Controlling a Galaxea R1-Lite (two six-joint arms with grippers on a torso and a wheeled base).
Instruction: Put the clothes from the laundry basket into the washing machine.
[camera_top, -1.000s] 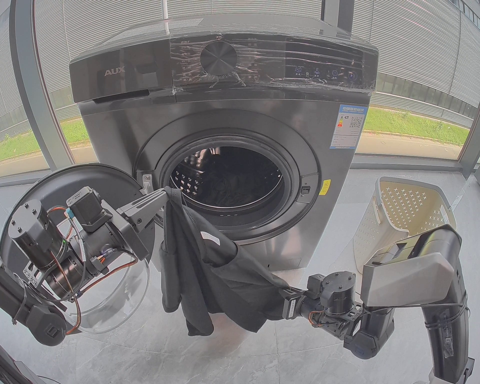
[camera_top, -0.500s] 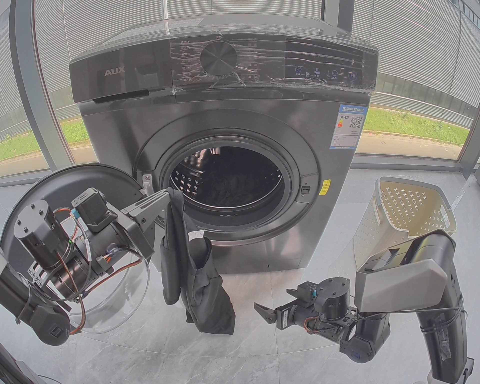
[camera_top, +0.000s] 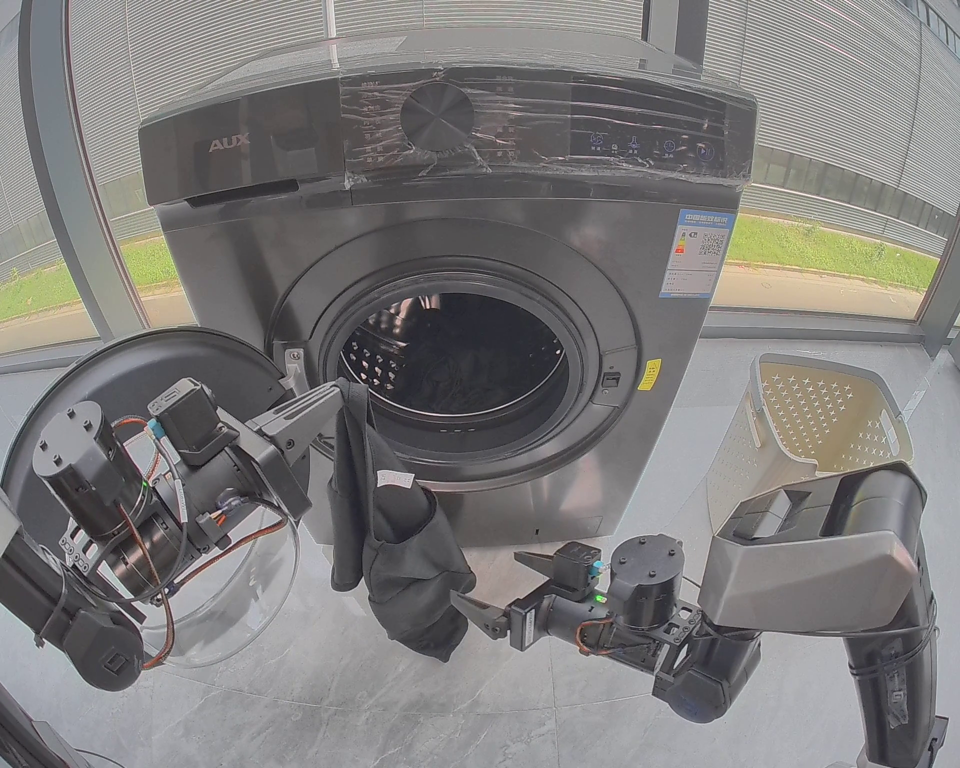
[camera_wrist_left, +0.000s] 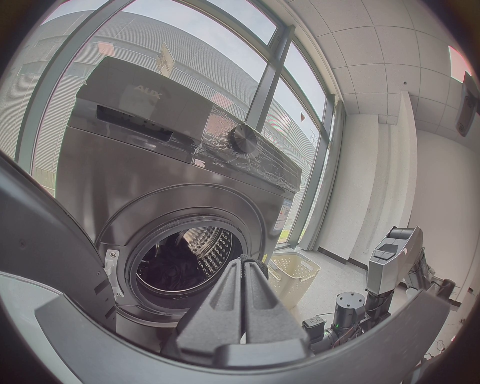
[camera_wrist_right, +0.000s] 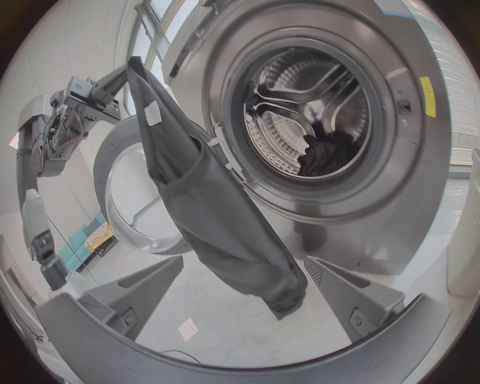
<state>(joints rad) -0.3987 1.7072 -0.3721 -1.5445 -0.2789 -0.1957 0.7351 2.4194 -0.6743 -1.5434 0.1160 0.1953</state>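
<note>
my left gripper (camera_top: 345, 395) clenched on dark garment (camera_top: 395, 530), which hangs centre-left at the washing machine (camera_top: 450, 200) door rim | my right gripper (camera_top: 490, 582) spread wide, gripping nothing, just beside its hem | I see drum mouth (camera_top: 455, 360) open above, floor bare below

Limp dark garment (camera_top: 400, 540) before open grey washing machine (camera_top: 250, 250); cream laundry basket (camera_top: 742, 462) beside it.

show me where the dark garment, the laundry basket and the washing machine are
dark grey cloth garment (camera_top: 400, 550), head view, middle of the hanging fabric
cream perforated plastic laundry basket (camera_top: 810, 410), head view, inner back wall
grey metal front-loading washing machine (camera_top: 225, 265), head view, front panel left of the drum opening
</note>
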